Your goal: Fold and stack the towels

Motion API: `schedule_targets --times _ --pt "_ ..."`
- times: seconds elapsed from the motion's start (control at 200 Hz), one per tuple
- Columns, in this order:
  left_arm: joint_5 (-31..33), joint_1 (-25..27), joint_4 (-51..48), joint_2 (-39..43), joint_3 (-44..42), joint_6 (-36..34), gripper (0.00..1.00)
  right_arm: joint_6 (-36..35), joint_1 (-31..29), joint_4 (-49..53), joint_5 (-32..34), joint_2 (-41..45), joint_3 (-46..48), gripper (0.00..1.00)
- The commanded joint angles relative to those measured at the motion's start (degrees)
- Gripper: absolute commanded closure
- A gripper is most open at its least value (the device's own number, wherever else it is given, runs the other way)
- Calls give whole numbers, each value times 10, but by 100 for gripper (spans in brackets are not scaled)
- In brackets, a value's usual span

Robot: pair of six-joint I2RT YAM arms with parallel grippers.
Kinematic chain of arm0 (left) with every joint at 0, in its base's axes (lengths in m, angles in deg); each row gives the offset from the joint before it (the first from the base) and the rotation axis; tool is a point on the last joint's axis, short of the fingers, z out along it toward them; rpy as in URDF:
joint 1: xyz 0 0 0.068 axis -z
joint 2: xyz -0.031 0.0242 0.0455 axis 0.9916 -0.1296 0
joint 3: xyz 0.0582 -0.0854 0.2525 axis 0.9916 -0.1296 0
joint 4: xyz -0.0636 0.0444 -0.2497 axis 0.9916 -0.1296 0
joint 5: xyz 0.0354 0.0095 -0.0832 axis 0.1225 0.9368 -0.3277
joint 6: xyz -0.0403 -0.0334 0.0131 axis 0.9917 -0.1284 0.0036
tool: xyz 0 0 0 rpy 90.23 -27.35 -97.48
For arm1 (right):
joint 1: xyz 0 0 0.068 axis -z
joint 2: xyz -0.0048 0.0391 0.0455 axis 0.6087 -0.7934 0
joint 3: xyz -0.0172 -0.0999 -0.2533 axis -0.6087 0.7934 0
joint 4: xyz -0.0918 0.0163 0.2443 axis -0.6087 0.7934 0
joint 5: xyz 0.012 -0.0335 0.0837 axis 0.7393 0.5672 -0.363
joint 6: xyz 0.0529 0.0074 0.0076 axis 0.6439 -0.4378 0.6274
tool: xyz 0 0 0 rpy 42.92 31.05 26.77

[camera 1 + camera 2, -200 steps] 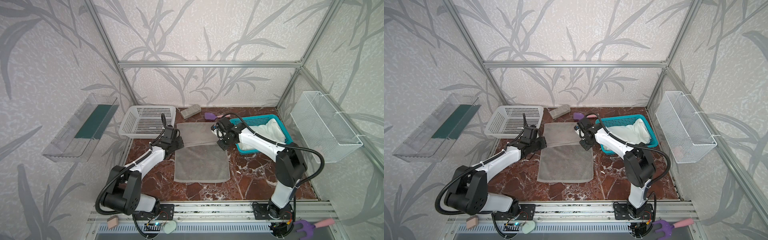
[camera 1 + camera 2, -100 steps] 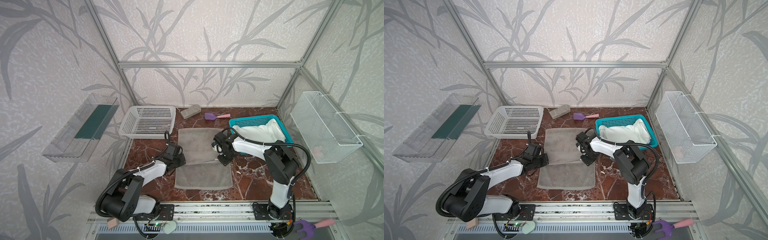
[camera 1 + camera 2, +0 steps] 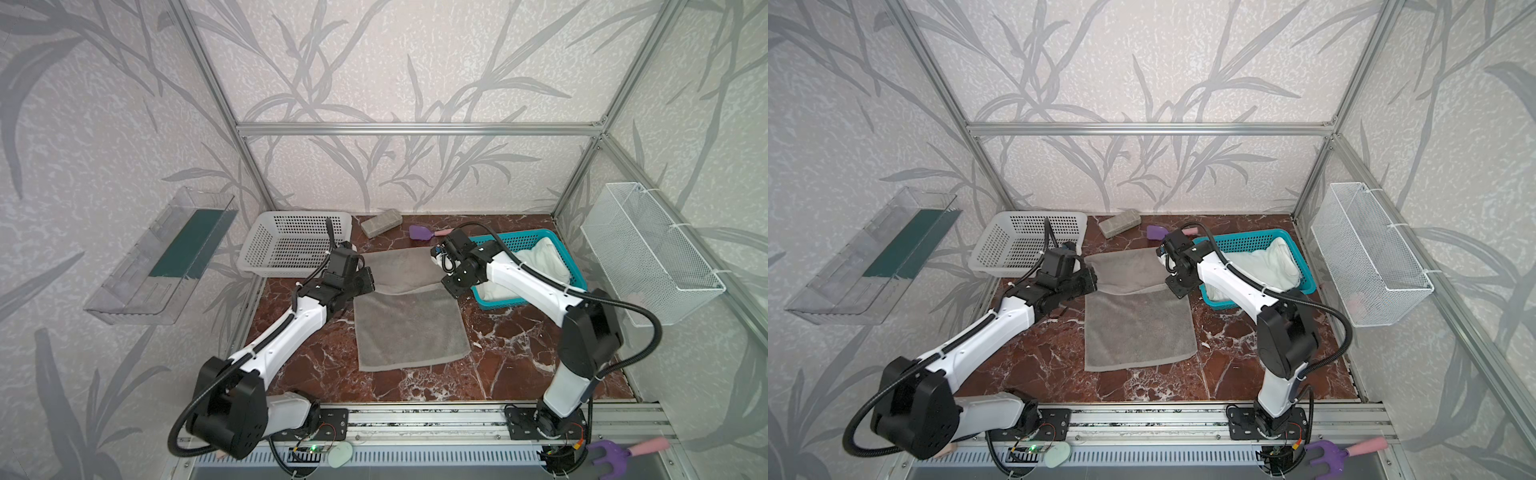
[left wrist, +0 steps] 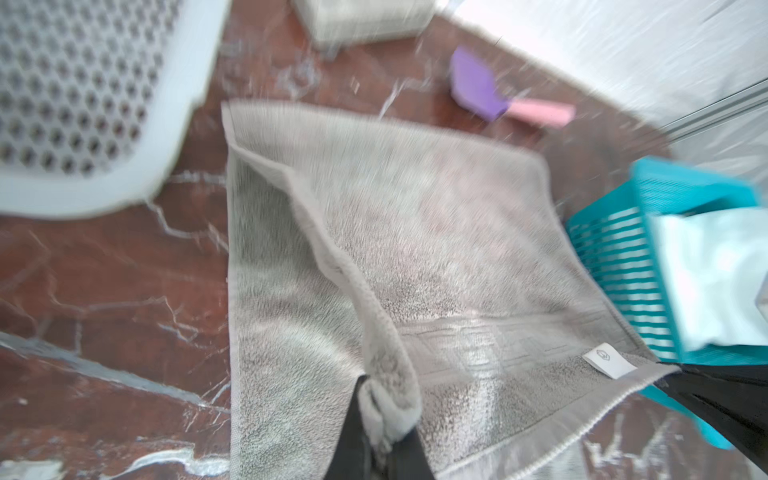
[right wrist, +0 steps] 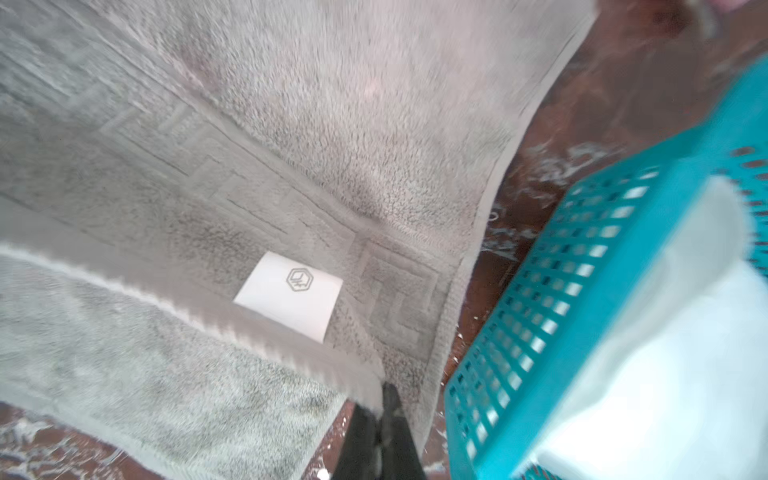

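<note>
left end effector [image 4: 386,432] and right end effector [image 5: 380,407] each clamp a corner of the grey-taupe towel [image 3: 409,328] beside the teal basket [image 3: 515,239], its lifted hem mid-towel, free hem lying robot-side of both.

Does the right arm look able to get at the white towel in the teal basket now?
Probably not yet: the right tool is shut on a corner of the grey towel. The white towel lies close beside it in the open teal basket, uncovered.
</note>
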Motion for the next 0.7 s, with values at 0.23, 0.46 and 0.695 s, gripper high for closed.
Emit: schedule_targets --times 0.23,0.46,0.695 --pt "-28 15 -18 142 -231 80 100 75 -27 2 -88 126 253 100" --pt "-36 22 15 180 -325 133 100 69 -31 -7 -95 48 236 100" --pt "-30 22 -24 225 -329 142 100 71 -44 5 -88 37 224 100"
